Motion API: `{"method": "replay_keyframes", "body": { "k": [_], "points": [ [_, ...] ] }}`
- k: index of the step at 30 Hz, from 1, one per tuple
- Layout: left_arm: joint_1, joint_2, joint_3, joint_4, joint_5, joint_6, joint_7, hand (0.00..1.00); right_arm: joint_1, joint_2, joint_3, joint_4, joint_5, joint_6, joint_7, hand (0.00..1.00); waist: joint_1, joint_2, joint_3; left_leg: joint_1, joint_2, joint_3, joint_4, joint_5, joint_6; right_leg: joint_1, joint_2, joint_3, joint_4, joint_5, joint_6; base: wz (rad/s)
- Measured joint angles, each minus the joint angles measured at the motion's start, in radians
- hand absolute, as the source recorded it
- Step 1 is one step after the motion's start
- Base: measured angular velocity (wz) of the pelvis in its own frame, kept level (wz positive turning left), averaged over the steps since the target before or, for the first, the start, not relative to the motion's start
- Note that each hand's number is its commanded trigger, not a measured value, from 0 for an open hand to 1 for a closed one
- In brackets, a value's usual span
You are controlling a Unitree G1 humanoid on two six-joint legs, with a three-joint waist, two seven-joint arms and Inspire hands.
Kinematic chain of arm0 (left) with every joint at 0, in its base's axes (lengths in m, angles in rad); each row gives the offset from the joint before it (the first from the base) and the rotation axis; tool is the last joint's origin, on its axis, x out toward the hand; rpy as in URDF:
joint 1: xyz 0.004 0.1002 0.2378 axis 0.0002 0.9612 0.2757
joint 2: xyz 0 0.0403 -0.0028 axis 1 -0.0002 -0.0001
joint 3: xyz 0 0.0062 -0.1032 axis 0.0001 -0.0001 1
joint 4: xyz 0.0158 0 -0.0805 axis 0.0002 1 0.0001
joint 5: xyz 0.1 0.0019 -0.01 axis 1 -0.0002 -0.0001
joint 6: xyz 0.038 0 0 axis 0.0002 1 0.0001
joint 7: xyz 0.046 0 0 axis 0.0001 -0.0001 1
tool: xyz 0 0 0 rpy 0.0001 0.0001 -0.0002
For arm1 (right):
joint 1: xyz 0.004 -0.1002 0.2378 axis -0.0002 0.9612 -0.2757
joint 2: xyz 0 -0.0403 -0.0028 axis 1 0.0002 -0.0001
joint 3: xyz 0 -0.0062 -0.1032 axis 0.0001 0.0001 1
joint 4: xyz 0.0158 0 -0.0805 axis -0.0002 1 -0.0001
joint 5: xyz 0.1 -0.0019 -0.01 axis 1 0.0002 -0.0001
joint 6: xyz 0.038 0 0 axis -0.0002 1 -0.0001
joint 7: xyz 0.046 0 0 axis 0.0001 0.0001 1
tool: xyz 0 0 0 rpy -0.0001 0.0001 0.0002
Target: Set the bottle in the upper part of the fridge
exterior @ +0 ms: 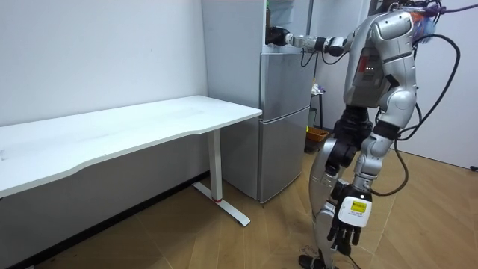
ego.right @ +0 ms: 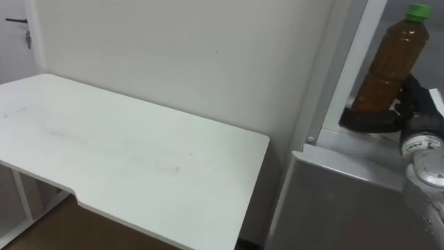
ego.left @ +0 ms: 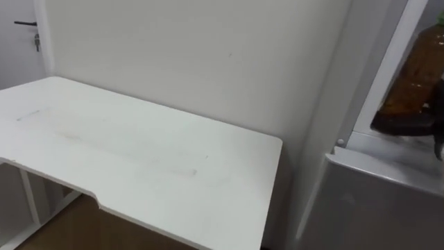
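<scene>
A bottle point(ego.right: 387, 66) of brown liquid with a green cap stands upright inside the upper fridge compartment, at the right edge of the eye views. My right hand point(ego.right: 411, 105) is shut on its lower part, dark fingers wrapping the base. In the room view my right arm reaches level into the open upper compartment of the silver fridge point(exterior: 284, 119), with the right hand point(exterior: 278, 36) inside it. I stand in front of the fridge, slightly bent toward it. My left hand point(exterior: 345, 233) hangs by my leg with relaxed fingers.
A long white table point(ego.left: 139, 153) stands against the wall just left of the fridge. The fridge's lower door point(ego.right: 340, 208) is closed below my arm. A door with a dark handle point(ego.left: 25, 23) shows at far left. Wooden floor lies around me.
</scene>
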State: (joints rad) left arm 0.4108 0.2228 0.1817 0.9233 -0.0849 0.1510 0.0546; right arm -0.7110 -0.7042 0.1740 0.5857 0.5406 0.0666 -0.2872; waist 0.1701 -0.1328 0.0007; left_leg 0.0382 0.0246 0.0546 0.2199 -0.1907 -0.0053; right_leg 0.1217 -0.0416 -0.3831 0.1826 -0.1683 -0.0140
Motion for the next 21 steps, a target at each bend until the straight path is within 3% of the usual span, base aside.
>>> {"method": "replay_keyframes", "body": {
  "k": [5, 8, 13, 21],
  "points": [
    [-0.004, -0.016, 0.0, 0.0, -0.002, -0.001, 0.008, 0.0, 0.063, 0.0, -0.014, -0.099, -0.001, 0.0, 0.008, 0.0, -0.011, 0.003, -0.0024, 0.005, 0.0, 0.001, -0.001, 0.0, 0.0, 0.003, -0.003, 0.001, 0.0, 0.0, 0.0, -0.01],
    [-0.005, -0.023, 0.0, 0.0, -0.002, -0.005, 0.004, 0.0, 0.115, 0.0, -0.067, -0.171, 0.0, 0.0, 0.009, 0.0, -0.015, 0.006, -0.0036, 0.009, 0.0, 0.002, -0.002, 0.0, 0.0, 0.007, -0.005, 0.001, 0.0, -0.001, 0.001, 0.0],
    [-0.005, -0.032, -0.007, -0.002, -0.002, -0.008, 0.001, 0.0, 0.117, 0.001, -0.081, -0.215, 0.0, -0.001, 0.007, 0.0, -0.032, 0.016, 0.0014, 0.024, 0.004, 0.019, -0.007, 0.0, 0.002, 0.014, -0.008, 0.015, 0.001, -0.001, 0.002, -0.08],
    [-0.011, -0.02, -0.019, -0.007, -0.002, -0.016, -0.005, 0.0, 0.118, 0.041, -0.121, -0.293, -0.028, -0.004, -0.02, 0.0, -0.081, 0.011, -0.002, 0.015, -0.004, 0.025, 0.001, -0.002, 0.007, 0.016, -0.007, 0.024, -0.017, -0.005, 0.002, 0.0]
  ]
}}
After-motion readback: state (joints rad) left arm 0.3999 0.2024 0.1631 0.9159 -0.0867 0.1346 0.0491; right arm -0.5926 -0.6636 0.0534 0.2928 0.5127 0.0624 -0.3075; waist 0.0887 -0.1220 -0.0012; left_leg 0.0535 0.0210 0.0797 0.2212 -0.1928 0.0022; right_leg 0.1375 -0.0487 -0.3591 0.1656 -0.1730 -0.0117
